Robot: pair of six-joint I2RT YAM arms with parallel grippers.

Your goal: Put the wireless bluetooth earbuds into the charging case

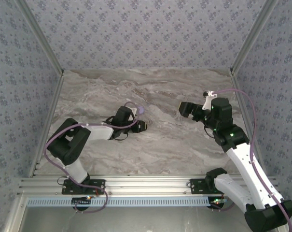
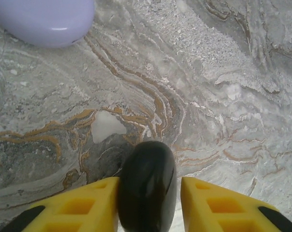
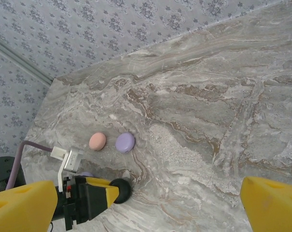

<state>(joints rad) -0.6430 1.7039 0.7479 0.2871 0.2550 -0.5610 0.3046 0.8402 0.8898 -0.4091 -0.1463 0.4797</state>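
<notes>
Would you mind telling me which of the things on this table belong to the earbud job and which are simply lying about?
In the job:
- black rounded case, between the left gripper's fingers; grip unclear

Lying about, for now:
- pink case and lavender case, side by side on the table, untouched
- right gripper, open, holding nothing

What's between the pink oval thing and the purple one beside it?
Nothing. In the right wrist view, only a strip of bare marble tabletop lies between the pink oval case and the lavender oval case.
</notes>
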